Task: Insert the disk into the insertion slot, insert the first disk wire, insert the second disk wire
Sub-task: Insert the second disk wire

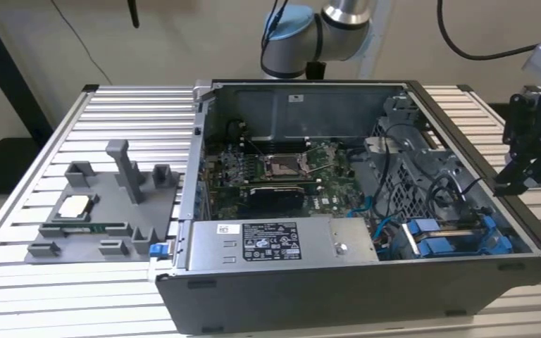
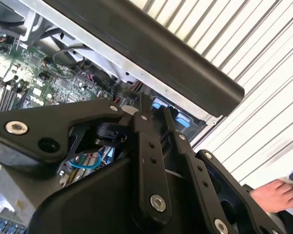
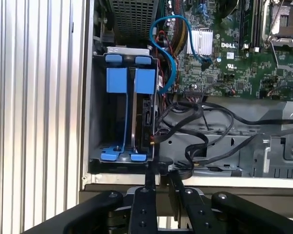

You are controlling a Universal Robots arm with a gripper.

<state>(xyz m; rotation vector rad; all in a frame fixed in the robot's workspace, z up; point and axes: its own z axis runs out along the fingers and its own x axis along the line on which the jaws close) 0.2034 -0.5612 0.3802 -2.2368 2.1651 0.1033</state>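
The disk [image 3: 145, 114] stands on edge inside the insertion slot [image 3: 98, 112], the grey drive cage, framed by its bright blue carrier [image 3: 132, 80]. In the exterior view the blue carrier [image 1: 449, 236] sits in the case's near corner on the exterior view's right. A blue wire [image 3: 172, 53] loops from the motherboard down to the disk's edge. Black wires [image 3: 195, 112] end beside that edge; I cannot tell whether they are plugged in. My gripper [image 3: 160, 178] is partly open and holds nothing. It hangs over the case wall just outside the cage [image 1: 526, 179].
A grey labelled power-supply box [image 1: 280, 243] lies beside the cage, with the green motherboard [image 1: 280, 169] behind it. A grey fixture [image 1: 101, 211] with small parts stands on the slatted table [image 1: 26, 282] at the exterior view's left. A person's hand [image 2: 278, 195] rests outside the case.
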